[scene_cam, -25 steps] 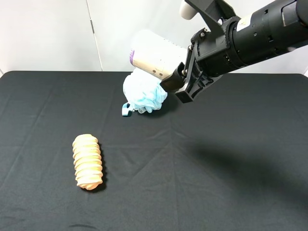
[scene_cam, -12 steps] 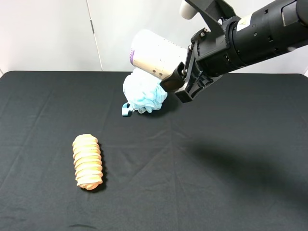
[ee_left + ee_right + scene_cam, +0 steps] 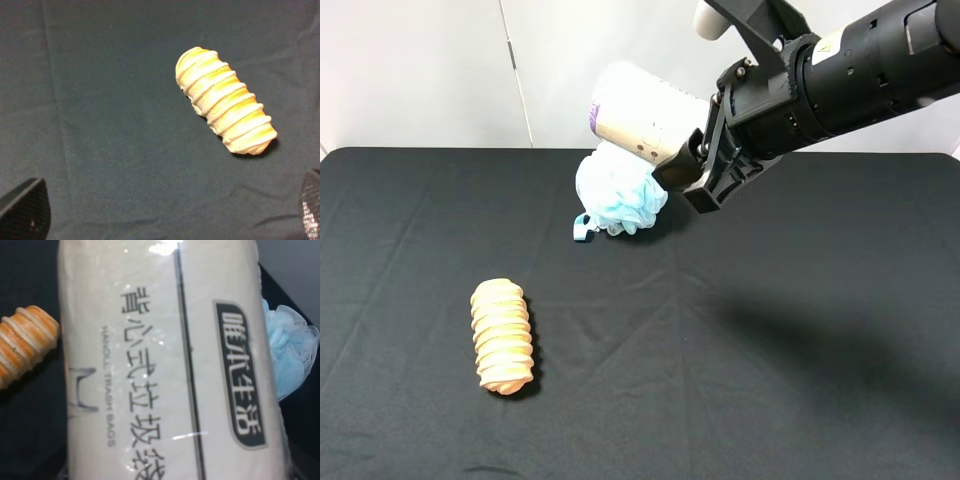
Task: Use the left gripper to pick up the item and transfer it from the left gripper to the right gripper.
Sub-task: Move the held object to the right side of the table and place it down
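The roll of trash bags (image 3: 638, 112) is cream, with a purple end (the one facing left) and dark grey print, some of it pale on a charcoal patch. The right gripper (image 3: 678, 168) is black. The bath pouf (image 3: 618, 198), far middle, is light blue mesh. The ridged loaf (image 3: 502, 335), near left, is orange banded with cream stripes. The tablecloth (image 3: 790, 330) is plain black, the wall (image 3: 420, 70) white.

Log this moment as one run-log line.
right hand: shut on roll, aloft | left hand: open, empty | loaf: lying on cloth | pouf: on cloth
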